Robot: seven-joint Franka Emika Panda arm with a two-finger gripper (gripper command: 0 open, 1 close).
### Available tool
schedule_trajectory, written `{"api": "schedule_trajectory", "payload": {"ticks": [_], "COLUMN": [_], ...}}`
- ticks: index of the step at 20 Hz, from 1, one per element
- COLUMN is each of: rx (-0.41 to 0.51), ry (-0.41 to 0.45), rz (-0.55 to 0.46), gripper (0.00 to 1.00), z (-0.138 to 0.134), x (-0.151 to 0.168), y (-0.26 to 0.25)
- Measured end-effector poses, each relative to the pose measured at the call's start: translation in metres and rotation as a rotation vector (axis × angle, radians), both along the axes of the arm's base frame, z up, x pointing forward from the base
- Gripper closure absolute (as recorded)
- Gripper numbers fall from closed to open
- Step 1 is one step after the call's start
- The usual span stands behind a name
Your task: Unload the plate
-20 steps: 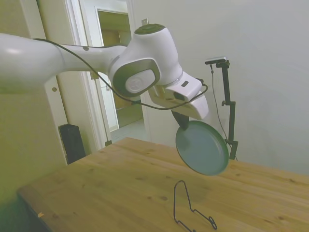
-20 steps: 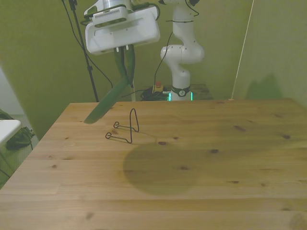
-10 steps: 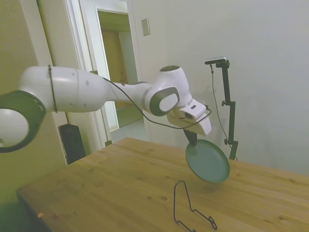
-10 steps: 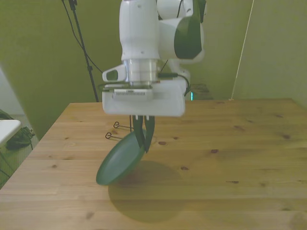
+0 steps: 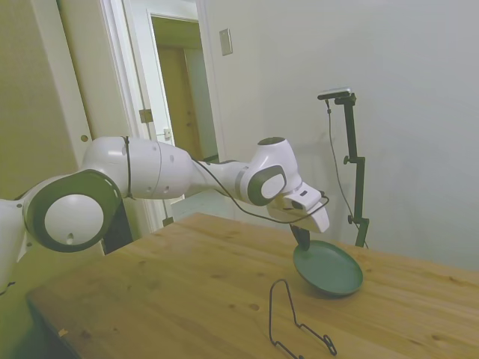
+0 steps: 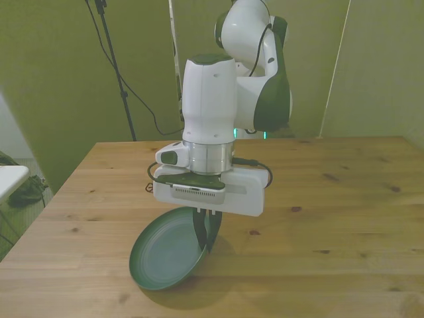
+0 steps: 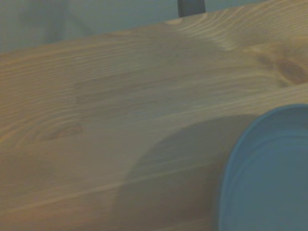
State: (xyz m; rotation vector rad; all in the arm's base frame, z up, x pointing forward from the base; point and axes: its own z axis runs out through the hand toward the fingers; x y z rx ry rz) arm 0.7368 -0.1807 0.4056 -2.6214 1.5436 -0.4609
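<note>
One white arm (image 5: 150,179) reaches in from the side view's left, over the wooden table (image 5: 172,292). Its gripper (image 5: 302,238) is closed on the rim of the green plate (image 5: 329,268), at the edge nearest to the arm. The plate is clearly tilted and hangs very low over the table; I cannot tell if its far edge is touching the wood. A thin black wire stand (image 5: 296,320) is standing on the table, nearer to the camera than the plate and apart from it.

From the front view, the gripper (image 6: 205,233) points down, and its two dark fingers (image 6: 198,230) are pinched narrowly on the plate's rim. The plate (image 6: 169,250) slopes down toward the front view's left, with its hollow side visible. It is over the near part of the table (image 6: 331,225), and a shadow lies under it. The wire stand is mostly hidden behind the wrist here.

From the wrist view, a blurred curved edge of the plate (image 7: 269,173) is seen above the table boards (image 7: 96,110), with its shadow beside it.
</note>
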Motion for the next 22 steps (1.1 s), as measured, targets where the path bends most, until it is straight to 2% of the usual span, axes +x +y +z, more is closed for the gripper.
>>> {"api": "schedule_trajectory", "payload": {"ticks": [8, 12, 17, 22], "rx": [-0.003, -0.004, 0.006, -0.007], "ry": [0.030, 0.017, -0.015, -0.012], "rz": [-0.003, -0.003, 0.023, 0.040], "gripper": [0.00, 0.00, 0.00, 0.00], "z": [-0.016, -0.005, 0.050, 0.119], "x": [-0.003, -0.004, -0.021, -0.066], "y": [-0.002, -0.001, 0.023, 0.073]}}
